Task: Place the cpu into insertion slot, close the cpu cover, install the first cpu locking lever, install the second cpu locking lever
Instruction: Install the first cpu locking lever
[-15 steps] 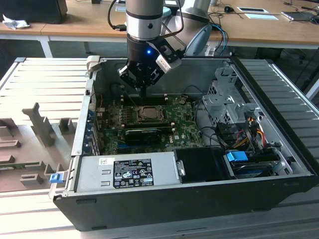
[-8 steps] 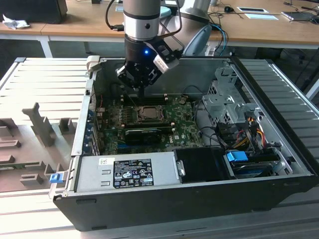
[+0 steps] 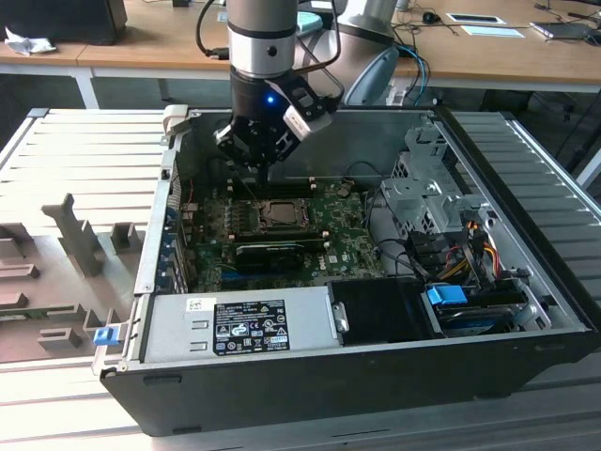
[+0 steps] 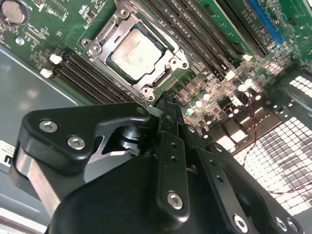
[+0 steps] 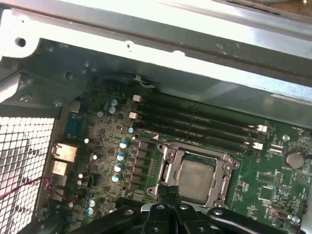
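Note:
The cpu (image 4: 138, 51) lies flat in the insertion slot (image 3: 259, 218) on the green board, its pale metal top showing through the window of the cpu cover (image 4: 171, 63). The cover lies down around the chip in both wrist views, cpu (image 5: 195, 176) and cover (image 5: 168, 168). My gripper (image 4: 168, 108) is shut with nothing between its fingers, its tip just off one corner of the socket frame. In the exterior view the gripper (image 3: 266, 180) hangs over the socket's far edge. Whether the tip touches a locking lever is hidden by the fingers.
Black memory slots (image 5: 195, 124) run beside the socket. A long black card (image 3: 272, 252) lies in front of it, and the power supply (image 3: 244, 324) beyond that. The drive cage (image 3: 423, 193) and cables (image 3: 460, 244) fill the exterior view's right. The case's rear wall (image 5: 161, 63) is close.

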`<action>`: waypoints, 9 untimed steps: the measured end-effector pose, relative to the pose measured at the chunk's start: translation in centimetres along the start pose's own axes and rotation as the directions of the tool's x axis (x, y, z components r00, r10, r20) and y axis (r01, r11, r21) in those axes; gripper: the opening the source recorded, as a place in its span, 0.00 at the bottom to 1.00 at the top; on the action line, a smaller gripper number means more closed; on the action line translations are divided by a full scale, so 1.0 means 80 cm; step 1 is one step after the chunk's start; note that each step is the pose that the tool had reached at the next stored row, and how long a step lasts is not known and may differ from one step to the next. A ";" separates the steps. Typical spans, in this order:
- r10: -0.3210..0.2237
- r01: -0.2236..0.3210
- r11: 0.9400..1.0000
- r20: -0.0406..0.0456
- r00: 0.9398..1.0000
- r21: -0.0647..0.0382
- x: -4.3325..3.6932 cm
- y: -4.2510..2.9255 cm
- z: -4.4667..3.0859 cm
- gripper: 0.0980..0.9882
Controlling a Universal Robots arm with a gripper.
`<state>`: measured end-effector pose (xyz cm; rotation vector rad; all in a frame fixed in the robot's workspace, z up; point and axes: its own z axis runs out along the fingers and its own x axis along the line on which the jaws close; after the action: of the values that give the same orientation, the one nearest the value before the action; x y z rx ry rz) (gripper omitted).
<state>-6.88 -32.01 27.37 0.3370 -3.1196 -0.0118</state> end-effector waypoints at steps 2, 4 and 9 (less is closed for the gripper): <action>0.018 -0.018 1.000 0.002 1.000 0.000 0.000 0.0001 0.0021 0.01; 0.022 -0.022 1.000 0.005 1.000 0.001 0.002 0.0003 0.0042 0.01; 0.023 -0.023 1.000 0.012 1.000 0.001 0.022 0.0048 0.0087 0.01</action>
<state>-8.71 -32.02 26.68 0.3017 -3.1348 -0.0116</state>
